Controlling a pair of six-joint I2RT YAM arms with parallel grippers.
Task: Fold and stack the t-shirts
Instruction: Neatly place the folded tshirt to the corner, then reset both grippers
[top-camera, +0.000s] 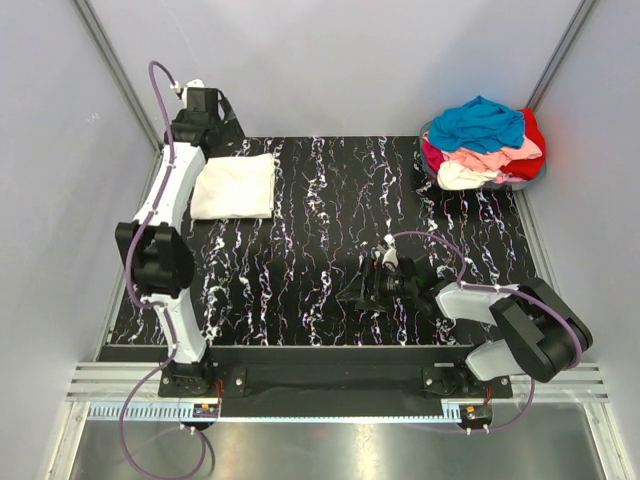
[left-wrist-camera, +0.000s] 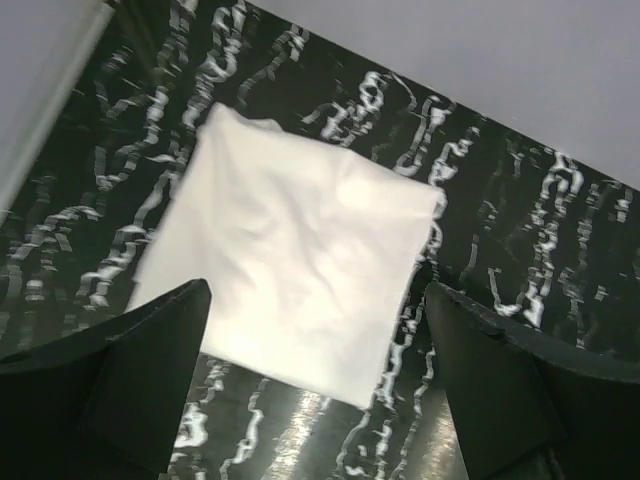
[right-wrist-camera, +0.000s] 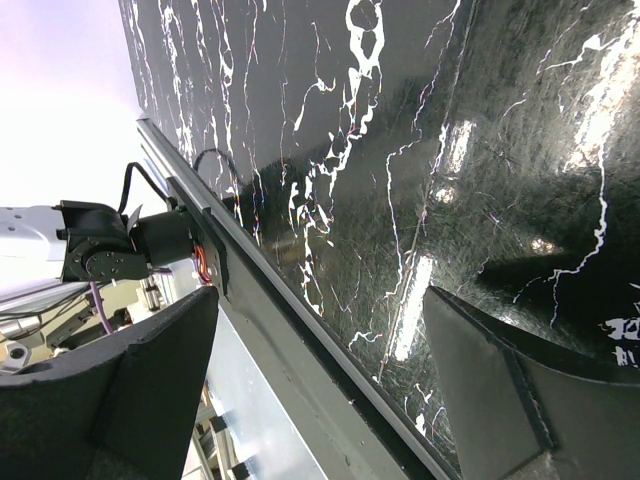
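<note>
A cream-white t-shirt (top-camera: 235, 187) lies folded into a flat rectangle at the back left of the black marbled table (top-camera: 320, 230). It fills the middle of the left wrist view (left-wrist-camera: 290, 250). My left gripper (top-camera: 228, 135) hovers open and empty above the shirt's far edge; its fingertips (left-wrist-camera: 190, 310) frame the shirt's near edge. A heap of unfolded t-shirts sits at the back right: bright blue (top-camera: 485, 120) on top, red (top-camera: 535, 130), pale pink (top-camera: 490, 158) and cream (top-camera: 460, 177). My right gripper (top-camera: 355, 288) is open and empty, low over the table's front middle (right-wrist-camera: 320, 295).
The heap rests in a dark shallow basket (top-camera: 522, 182) in the back right corner. Grey walls enclose the table on three sides. A metal rail (top-camera: 330, 385) runs along the front edge and shows in the right wrist view (right-wrist-camera: 300, 340).
</note>
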